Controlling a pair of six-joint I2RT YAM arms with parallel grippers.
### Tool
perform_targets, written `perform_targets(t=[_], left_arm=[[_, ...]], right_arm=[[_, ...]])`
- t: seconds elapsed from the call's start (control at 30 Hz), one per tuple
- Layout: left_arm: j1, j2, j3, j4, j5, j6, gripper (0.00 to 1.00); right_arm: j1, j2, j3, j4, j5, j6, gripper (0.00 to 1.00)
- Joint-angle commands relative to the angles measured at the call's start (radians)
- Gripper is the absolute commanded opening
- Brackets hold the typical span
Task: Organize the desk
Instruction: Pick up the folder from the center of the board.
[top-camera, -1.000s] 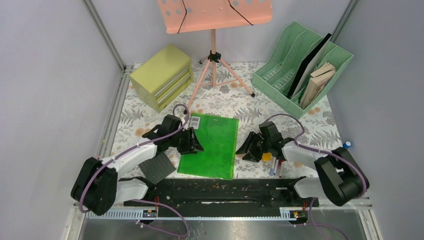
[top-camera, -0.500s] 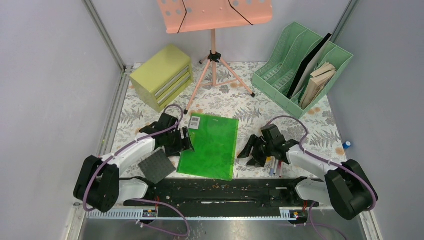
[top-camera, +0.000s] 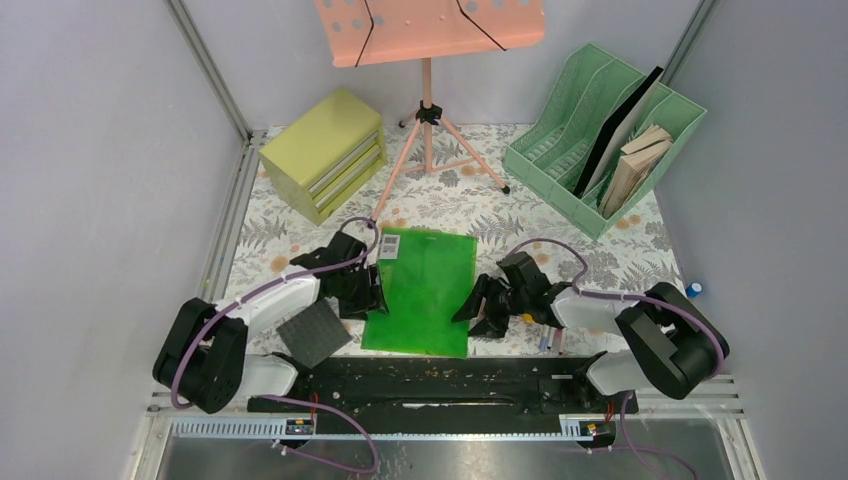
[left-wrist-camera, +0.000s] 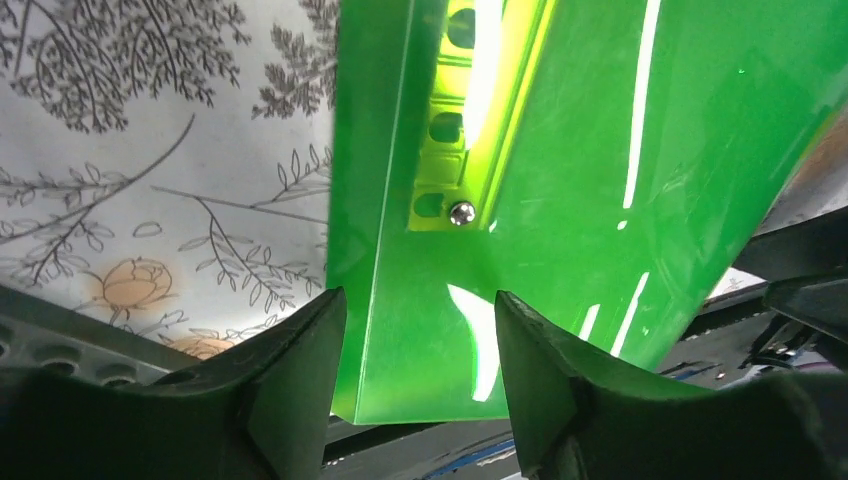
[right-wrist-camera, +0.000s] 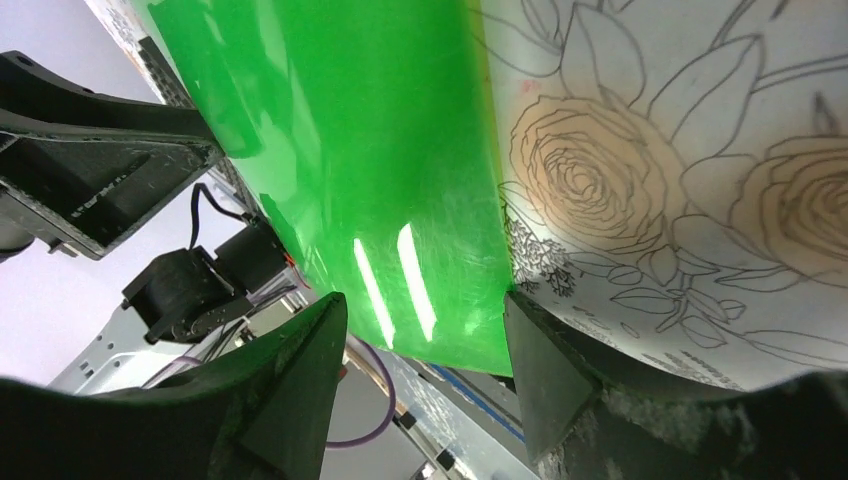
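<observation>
I see a glossy green folder (top-camera: 420, 295) lying flat in the middle, with a barcode label (top-camera: 390, 243) at its far left corner. A dark grey textured square (top-camera: 314, 336) lies by its near left corner. Behind stand an olive-yellow drawer cabinet (top-camera: 322, 150), a pink music stand (top-camera: 430, 28) and a mint file rack (top-camera: 545, 165) holding books (top-camera: 635, 165).

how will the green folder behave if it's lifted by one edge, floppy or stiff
The green folder looks thin and flat, so it would probably sag if held by one edge. Its glossy surface shows bright glare streaks, so it may slip. The folded spine seems stiffer, likely the surer hold.
</observation>
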Motion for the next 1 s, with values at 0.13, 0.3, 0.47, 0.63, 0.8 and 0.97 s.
perform_targets(t=[0.13,0.3,0.47,0.63,0.8,0.97], left_arm=[[-0.122,-0.168,-0.129,0.087,0.131,-0.145,0.54],[-0.168,-0.341,-0.169,-0.008,0.118,-0.204,0.53],[-0.208,-0.513,-0.193,-0.125,0.095,-0.264,0.53],[-0.211,-0.607,-0.154,-0.277,-0.027,-0.253,0.59],[-0.211,-0.492,-0.101,-0.321,-0.095,-0.209,0.65],[-0.211,-0.404,-0.077,-0.299,-0.101,-0.196,0.69]], right_arm=[[0.110,-0.025,-0.068,0.035,0.028,0.081,0.67],[0.163,-0.194,-0.102,-0.097,0.061,0.098,0.67],[0.186,-0.412,-0.123,-0.311,0.116,0.100,0.67],[0.186,-0.545,-0.085,-0.553,0.226,0.017,0.70],[0.187,-0.468,-0.095,-0.491,0.176,0.015,0.72],[0.187,-0.371,-0.090,-0.408,0.169,0.033,0.74]])
